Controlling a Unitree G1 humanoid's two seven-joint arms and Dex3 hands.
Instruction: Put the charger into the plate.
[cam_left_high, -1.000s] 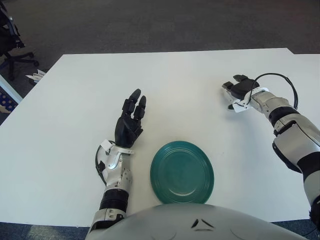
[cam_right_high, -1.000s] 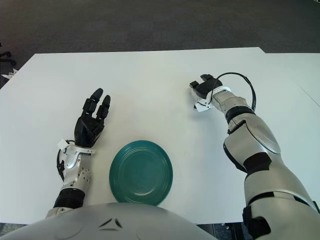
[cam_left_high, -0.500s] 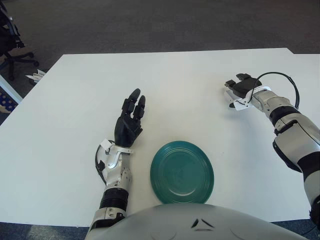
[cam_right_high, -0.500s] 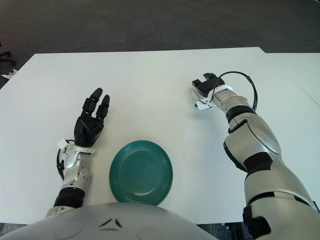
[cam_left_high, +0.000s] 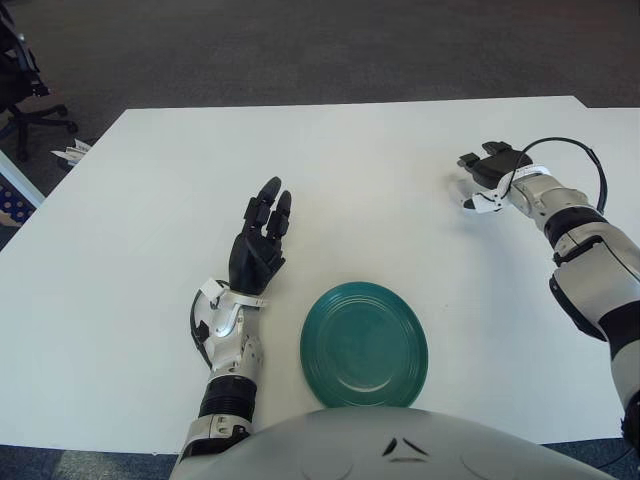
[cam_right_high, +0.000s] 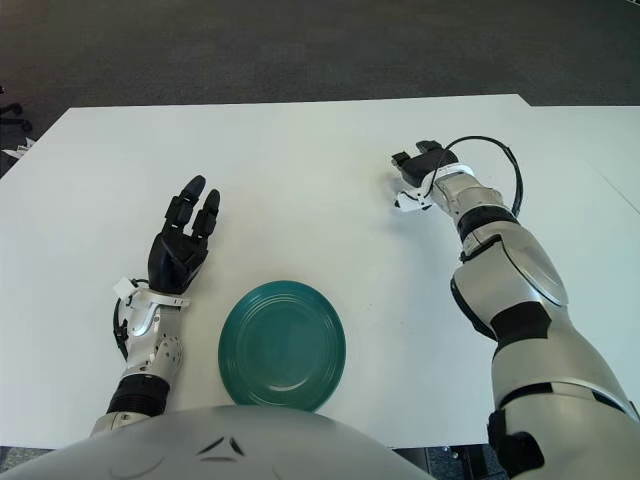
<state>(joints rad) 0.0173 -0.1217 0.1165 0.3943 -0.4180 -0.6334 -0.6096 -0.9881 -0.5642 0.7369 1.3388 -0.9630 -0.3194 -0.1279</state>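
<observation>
Risk summary: charger was not identifiable in either eye view. The right robot hand (cam_left_high: 488, 164) sat over the far right part of the table (cam_left_high: 330, 150), well apart from the green plate (cam_left_high: 364, 345) near the robot's body. That robot hand was open. Could not tell whether it held anything, or whether there was anything beneath it. The white scrap just below it (cam_left_high: 478, 203) looked like a wrist tag, not the charger, since the left wrist carried a similar one. The black loop (cam_left_high: 572, 150) arching behind the right wrist read as the arm's own cable. Left robot hand (cam_left_high: 260, 240) was open and held nothing, showing just left of the plate, idle. Main failure modes, as I judged them: 1) the grasp was not confirmed, so a carry toward the plate could have gone across empty, or dropped the charger midway on bare table. 2) A small, smooth object in a three-finger hold could have slipped or rotated during the long sweep back across the table. 3) The plate looked shallow and low-rimmed, so a release from any height or off-centre could have let the charger bounce or slide out. 4) The plate was unrestrained, so a wrist or forearm clipping its rim on approach could have shoved it toward the table edge.
</observation>
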